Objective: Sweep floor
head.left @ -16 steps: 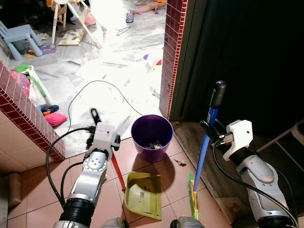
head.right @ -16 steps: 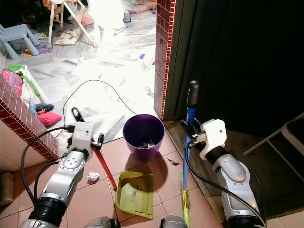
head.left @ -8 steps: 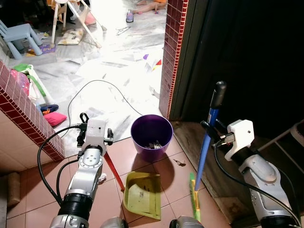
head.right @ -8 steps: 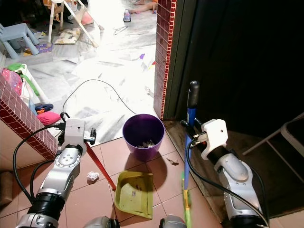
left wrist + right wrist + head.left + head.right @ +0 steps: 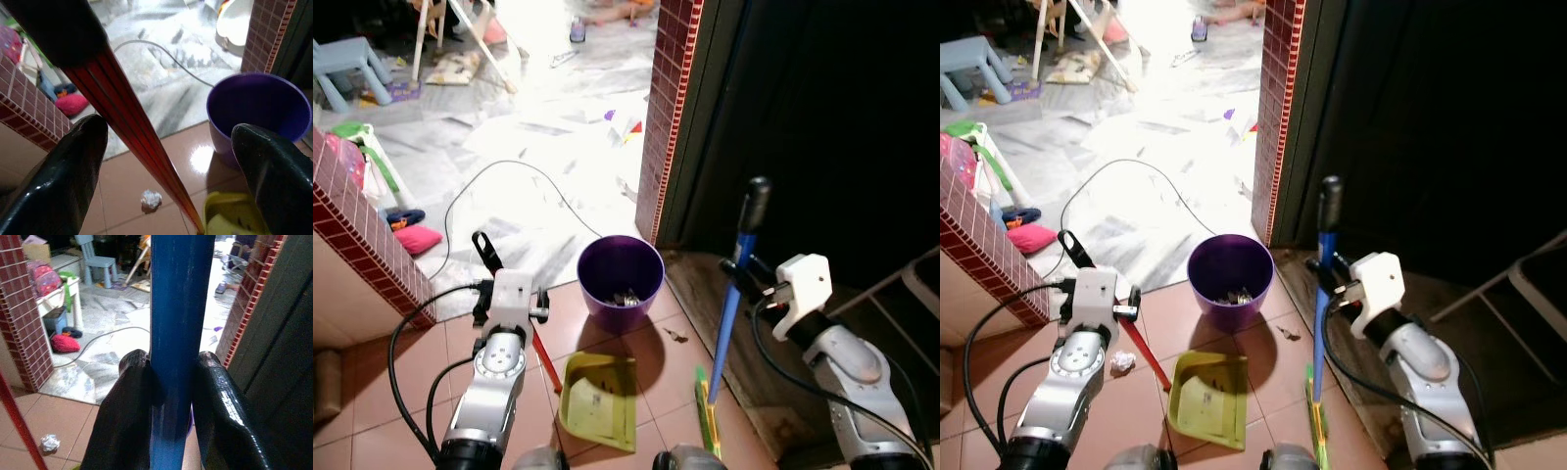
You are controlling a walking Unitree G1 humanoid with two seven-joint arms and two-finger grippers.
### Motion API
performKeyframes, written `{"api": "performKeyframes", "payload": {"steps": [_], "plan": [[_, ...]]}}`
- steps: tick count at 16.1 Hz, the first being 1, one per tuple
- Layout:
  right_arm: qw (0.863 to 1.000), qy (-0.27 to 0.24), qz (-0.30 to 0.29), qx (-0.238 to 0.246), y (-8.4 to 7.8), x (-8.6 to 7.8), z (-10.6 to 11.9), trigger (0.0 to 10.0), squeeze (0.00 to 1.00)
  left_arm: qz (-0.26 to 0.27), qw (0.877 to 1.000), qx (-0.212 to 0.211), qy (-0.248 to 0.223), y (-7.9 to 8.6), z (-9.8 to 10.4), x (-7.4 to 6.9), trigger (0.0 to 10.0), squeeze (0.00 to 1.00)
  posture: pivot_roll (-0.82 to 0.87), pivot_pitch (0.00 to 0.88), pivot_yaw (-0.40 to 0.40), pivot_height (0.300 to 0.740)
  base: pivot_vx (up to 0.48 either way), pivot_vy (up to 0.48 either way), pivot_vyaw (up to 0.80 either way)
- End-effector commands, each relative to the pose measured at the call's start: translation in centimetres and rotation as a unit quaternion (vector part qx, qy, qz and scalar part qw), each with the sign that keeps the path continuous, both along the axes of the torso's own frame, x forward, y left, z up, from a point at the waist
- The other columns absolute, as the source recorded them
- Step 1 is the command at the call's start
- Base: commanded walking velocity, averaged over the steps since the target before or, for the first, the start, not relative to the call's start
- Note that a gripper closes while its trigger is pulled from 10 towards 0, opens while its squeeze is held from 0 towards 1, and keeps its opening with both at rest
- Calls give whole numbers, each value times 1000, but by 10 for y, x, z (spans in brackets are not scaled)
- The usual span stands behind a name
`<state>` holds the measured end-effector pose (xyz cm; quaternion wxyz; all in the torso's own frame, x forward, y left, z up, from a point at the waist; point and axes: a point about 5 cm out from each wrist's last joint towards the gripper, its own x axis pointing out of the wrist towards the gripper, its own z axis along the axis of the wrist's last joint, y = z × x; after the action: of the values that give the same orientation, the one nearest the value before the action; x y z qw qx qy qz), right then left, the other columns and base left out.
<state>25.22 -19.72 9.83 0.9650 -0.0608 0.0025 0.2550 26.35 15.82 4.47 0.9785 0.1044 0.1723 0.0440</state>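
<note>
No text, label, brand, number or sign can be read anywhere.

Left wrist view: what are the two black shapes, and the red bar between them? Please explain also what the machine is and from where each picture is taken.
The machine is a humanoid robot with two silver arms. The two eye views come from a camera on its head that looks down at the floor. Each wrist view comes from a camera on one arm.

The black shapes are the two fingers of the left end effector. They stand apart, and the red handle of the yellow-green dustpan runs between them.

The right end effector is closed on the blue broom handle. The green broom head is down at the tiled floor.

A purple bucket with some rubbish inside stands behind the dustpan. A crumpled paper lies beside the red handle.
</note>
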Motion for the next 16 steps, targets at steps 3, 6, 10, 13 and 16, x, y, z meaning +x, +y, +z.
{"api": "performKeyframes", "payload": {"steps": [3, 6, 10, 13, 16], "plan": [[999, -32, -2, 7, 3, 8, 14, 10000, 0, -8, 1000, 7, 0, -2, 6, -7, 10000, 0, -195, 0, -24, 740, 0, 0, 754], [1000, -29, -5, 11, 4, 7, 12, 10000, 0, -22, 1000, 14, 7, -5, 8, -14, 10000, 0, -185, 0, -17, 740, 0, 0, 210], [999, -31, -8, 17, 6, 11, 11, 10000, 0, -37, 999, 3, 14, -11, 8, -13, 10000, 0, -175, 0, -17, 740, 0, 0, 0], [999, -34, -8, 16, 6, 13, 14, 10000, 0, -31, 1000, -2, 6, -10, 7, -2, 10000, 0, -192, 0, -25, 740, 0, 0, 0], [999, -32, -12, 5, -3, 10, 15, 10000, 0, -21, 1000, -18, 5, -9, 4, 6, 10000, 0, -211, 0, -37, 740, 0, 0, 0]]}}
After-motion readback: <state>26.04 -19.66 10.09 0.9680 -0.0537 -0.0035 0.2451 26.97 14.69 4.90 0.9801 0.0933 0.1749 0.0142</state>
